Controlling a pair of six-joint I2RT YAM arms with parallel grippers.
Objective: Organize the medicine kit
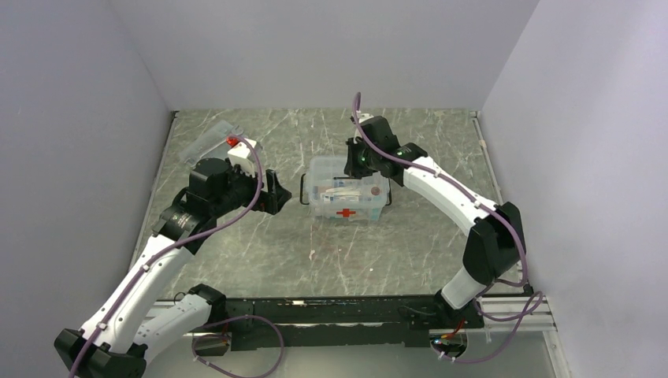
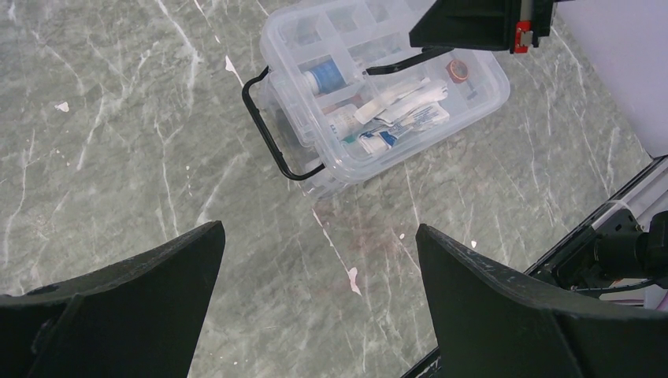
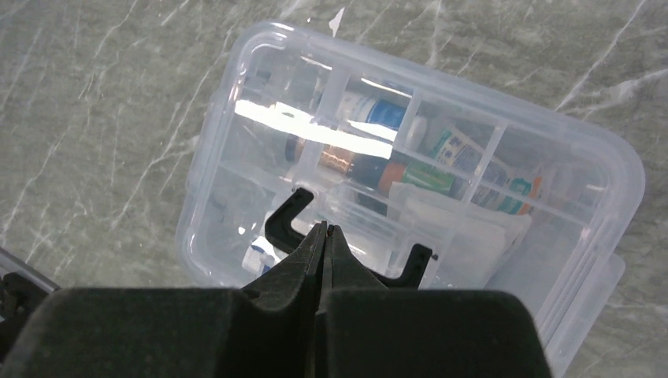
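The medicine kit [image 1: 347, 197] sits on a marbled table [image 1: 276, 244] (pale walls [image 1: 315, 47]).

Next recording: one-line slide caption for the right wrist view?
Shut right claw over the dark handle of the medicine kit, supplies visible through clear plastic.

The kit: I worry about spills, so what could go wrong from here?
The right hand is shut, its tips over the kit at its dark handle; a push there might slide or tip the kit. The left hand is open and apart from it, so nothing braces it.
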